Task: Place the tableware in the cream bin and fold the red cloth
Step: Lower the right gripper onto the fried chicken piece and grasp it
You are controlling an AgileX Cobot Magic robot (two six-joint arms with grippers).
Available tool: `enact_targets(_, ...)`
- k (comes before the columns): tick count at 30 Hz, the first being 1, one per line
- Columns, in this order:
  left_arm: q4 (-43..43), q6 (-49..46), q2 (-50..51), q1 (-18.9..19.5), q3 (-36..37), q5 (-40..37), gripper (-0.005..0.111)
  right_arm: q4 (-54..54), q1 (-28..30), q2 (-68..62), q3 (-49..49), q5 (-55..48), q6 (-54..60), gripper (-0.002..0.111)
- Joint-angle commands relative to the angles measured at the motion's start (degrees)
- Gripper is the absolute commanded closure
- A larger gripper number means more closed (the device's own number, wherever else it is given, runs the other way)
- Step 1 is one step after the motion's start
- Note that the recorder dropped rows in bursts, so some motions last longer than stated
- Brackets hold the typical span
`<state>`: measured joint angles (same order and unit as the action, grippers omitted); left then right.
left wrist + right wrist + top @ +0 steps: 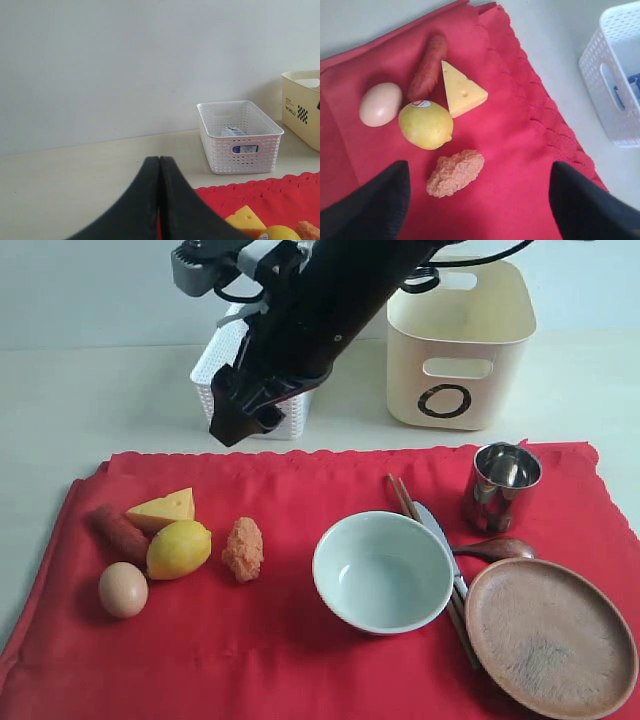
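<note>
While the right gripper (479, 202) is hanging with its jaws spread wide and nothing between them, near the far edge of the red cloth (285, 645) and by the white perforated basket (212, 375), the left gripper (159, 167) is showing its two black fingers pressed together, gripping nothing. The red cloth is lying flat and unfolded across the near part of the desk (95, 400), its scalloped edge facing the far side. All the tableware is sitting on the cloth's right half. The pale grey-green bowl (382, 575) is standing upright towards the middle. The wooden chopsticks (403, 497) and metal knife (436, 527) are lying side by side just right of it. The dark wooden spoon (497, 548) is resting between the shiny steel cup (500, 485), which is standing near the far right corner, and the round brown plate (550, 635) at the near right corner. The cream bin (452, 365) is standing on the desk beyond the cloth's far right corner. A sausage (118, 533), cheese wedge (165, 508), lemon (180, 548), egg (123, 589) and orange crumbed piece (243, 549) are clustering on the cloth's left half.
</note>
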<state>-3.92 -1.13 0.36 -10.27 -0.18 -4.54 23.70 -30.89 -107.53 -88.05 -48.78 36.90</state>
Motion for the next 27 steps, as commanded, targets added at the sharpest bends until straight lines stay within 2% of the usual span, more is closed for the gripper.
enact_targets(1, 0.0, 0.18, -0.36, -0.26, 0.18, -0.07, 0.106, 2.55, 0.24, -1.91, -0.34, -0.47, 0.07, 0.035)
enact_targets(11, 0.0, 0.18, -0.36, -0.26, 0.18, -0.07, 0.106, 4.4, -0.99, -8.27, -0.34, -3.07, 1.42, 0.035)
enact_targets(15, 0.0, 0.18, -0.36, -0.26, 0.18, -0.07, 0.106, 0.22, -4.34, -10.78, -0.34, 1.3, -0.13, 0.035)
enact_targets(19, 0.0, 0.18, -0.36, -0.26, 0.18, -0.07, 0.106, -1.58, -5.07, -13.98, -0.34, 3.52, -5.07, 0.035)
enact_targets(27, 0.0, 0.18, -0.36, -0.26, 0.18, -0.07, 0.106, -1.78, -5.07, -17.72, -0.34, 5.64, -5.93, 0.035)
